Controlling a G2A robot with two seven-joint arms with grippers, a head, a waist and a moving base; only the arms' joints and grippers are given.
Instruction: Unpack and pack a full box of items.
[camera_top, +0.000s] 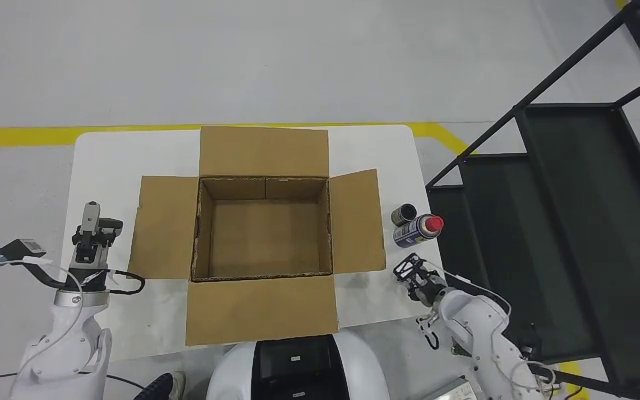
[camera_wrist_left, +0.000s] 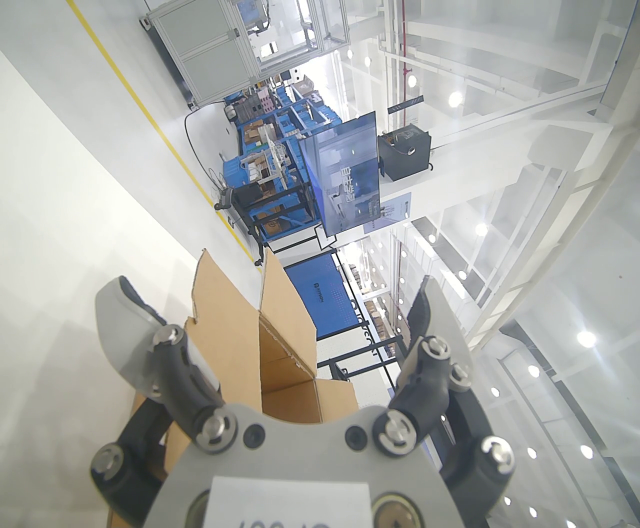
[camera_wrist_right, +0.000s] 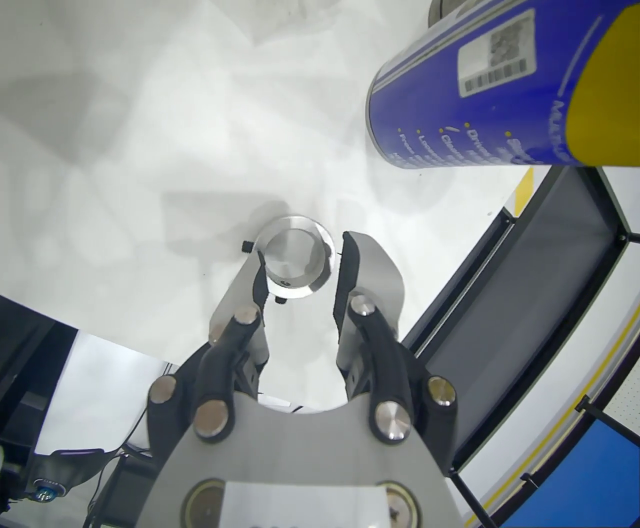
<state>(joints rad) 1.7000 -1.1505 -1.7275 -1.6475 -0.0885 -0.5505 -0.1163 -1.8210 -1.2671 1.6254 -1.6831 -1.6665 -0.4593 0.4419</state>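
Note:
An open cardboard box (camera_top: 262, 226) sits in the middle of the white table (camera_top: 110, 160), its four flaps folded out and its inside bare. On the table to its right stand a blue spray can (camera_top: 417, 230) (camera_wrist_right: 475, 95) with a red cap and a small dark tin (camera_top: 404, 213). My right gripper (camera_top: 414, 275) (camera_wrist_right: 302, 260) is near the table's front right corner, open, its fingers on either side of a small silver metal cylinder (camera_wrist_right: 295, 260) resting on the table; one finger touches it. My left gripper (camera_top: 92, 235) (camera_wrist_left: 272, 295) hangs wide open and empty left of the box (camera_wrist_left: 240, 325).
A black metal stair frame (camera_top: 540, 200) stands close beside the table's right edge, right of the can and my right arm. A yellow floor line (camera_top: 40, 133) runs behind the table. Bare table surface lies left of the box.

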